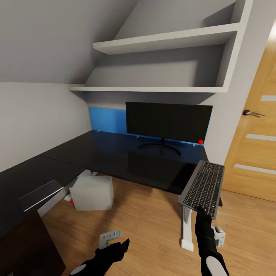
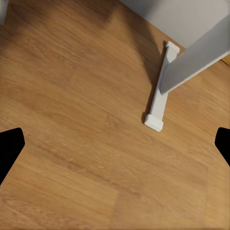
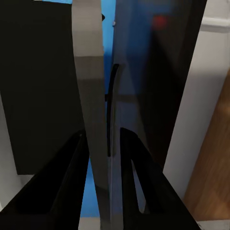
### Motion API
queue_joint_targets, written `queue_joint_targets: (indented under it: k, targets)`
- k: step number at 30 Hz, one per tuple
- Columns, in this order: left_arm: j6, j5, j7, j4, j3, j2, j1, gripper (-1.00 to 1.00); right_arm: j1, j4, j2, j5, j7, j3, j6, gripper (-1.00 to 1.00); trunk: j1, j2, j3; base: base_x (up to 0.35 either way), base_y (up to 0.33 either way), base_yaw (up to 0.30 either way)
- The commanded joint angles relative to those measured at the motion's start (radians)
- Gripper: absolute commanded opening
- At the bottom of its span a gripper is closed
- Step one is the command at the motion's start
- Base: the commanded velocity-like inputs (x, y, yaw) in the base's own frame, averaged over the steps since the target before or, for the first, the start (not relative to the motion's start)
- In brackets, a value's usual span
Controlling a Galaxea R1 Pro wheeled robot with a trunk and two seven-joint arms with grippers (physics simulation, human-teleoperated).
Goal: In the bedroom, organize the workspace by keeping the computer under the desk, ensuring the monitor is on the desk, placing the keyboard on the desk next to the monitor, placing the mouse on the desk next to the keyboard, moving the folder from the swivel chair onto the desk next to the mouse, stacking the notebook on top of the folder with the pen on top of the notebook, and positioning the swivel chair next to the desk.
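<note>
Right gripper: at 5 o'clock in the head view, clamped on the near edge of the keyboard; in the right wrist view its two black fingers press either side of the grey slab.
Keyboard: held tilted, keys up, over the desk's front right corner, at 4 o'clock from the monitor; whether its far end touches the desk cannot be told.
Left gripper: low at 6 o'clock in the head view, above the wood floor; jaws spread wide with nothing between them, the black fingertips at opposite edges of the left wrist view.
Monitor: upright on its curved foot at the back of the desk, toward 1 o'clock, red dot at its lower right corner; in the right wrist view its dark screen lies beyond the keyboard.
Desk: black, L-shaped, running from 9 o'clock round to the centre; its white leg stands at 5 o'clock, just beside the right arm, and its foot shows on the floor in the left wrist view.
Computer: pale box on the floor under the desk, at 7 o'clock from the monitor.
Blue panel: on the wall behind the desk, to the monitor's 9 o'clock.
Shelves: two white ones above the monitor at 12 o'clock.
Door: light wood with a lever handle, at 3 o'clock.
</note>
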Motion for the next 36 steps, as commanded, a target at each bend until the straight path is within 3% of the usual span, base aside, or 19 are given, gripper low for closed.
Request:
queue_joint_targets:
  k: [1,3,4,22,25,30,36]
  targets:
    - [0.002,0.011,0.009,-0.002,-0.001,0.000,0.000,1.00,-0.001,-0.001,0.000,-0.007,0.000,0.002,-0.006,-1.00,0.000,0.000,-0.001,0.000,0.000,0.000]
    - [0.002,0.011,0.010,-0.002,-0.001,0.000,-0.001,1.00,-0.001,-0.001,0.000,-0.007,-0.001,0.002,-0.006,-1.00,0.000,0.000,-0.001,0.000,0.000,0.000]
    - [0.002,0.011,0.010,-0.002,-0.001,0.000,0.000,1.00,-0.001,-0.001,-0.001,-0.006,-0.002,0.002,-0.006,1.00,0.000,0.000,-0.001,0.000,0.000,0.000]
    - [0.002,0.012,0.009,-0.002,-0.001,0.000,0.000,1.00,-0.001,-0.001,-0.004,-0.006,-0.012,0.000,-0.002,1.00,0.000,0.000,-0.001,0.000,0.000,0.000]
    - [0.002,0.011,0.009,-0.002,-0.001,0.000,0.000,1.00,-0.001,-0.001,-0.005,-0.008,-0.039,0.002,0.002,1.00,0.000,0.000,-0.001,0.000,0.000,0.000]
    - [0.002,0.011,0.009,-0.002,-0.001,0.000,0.000,1.00,-0.001,0.013,-0.004,-0.012,-0.151,0.003,0.011,1.00,0.000,0.000,-0.001,0.000,0.000,0.000]
    - [0.002,0.011,0.009,-0.002,-0.001,0.000,0.000,1.00,-0.001,0.019,-0.003,-0.014,-0.182,0.002,0.013,1.00,0.000,0.000,-0.001,0.000,0.000,0.000]
